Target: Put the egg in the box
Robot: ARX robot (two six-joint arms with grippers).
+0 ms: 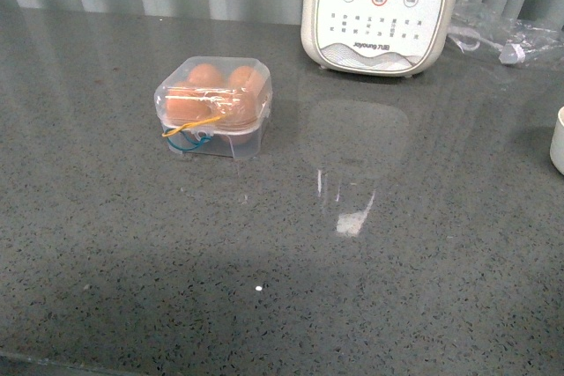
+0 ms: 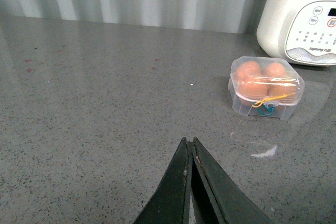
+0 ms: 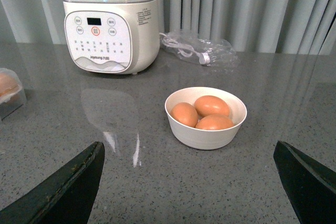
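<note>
Egg case closed and filled; both arms clear of the load.

The box point(image 1: 214, 108) stands left of centre in the front view on the grey countertop point(image 1: 397, 288), lid down, eggs point(image 1: 187, 105) inside, yellow and blue loops at its front. The left gripper point(image 2: 190, 145) has its fingers pressed together, holding nothing. The right gripper point(image 3: 189, 156) is spread wide short of a white bowl point(image 3: 206, 132) holding three eggs. A white cooker point(image 1: 381, 8) stands at upper right.
</note>
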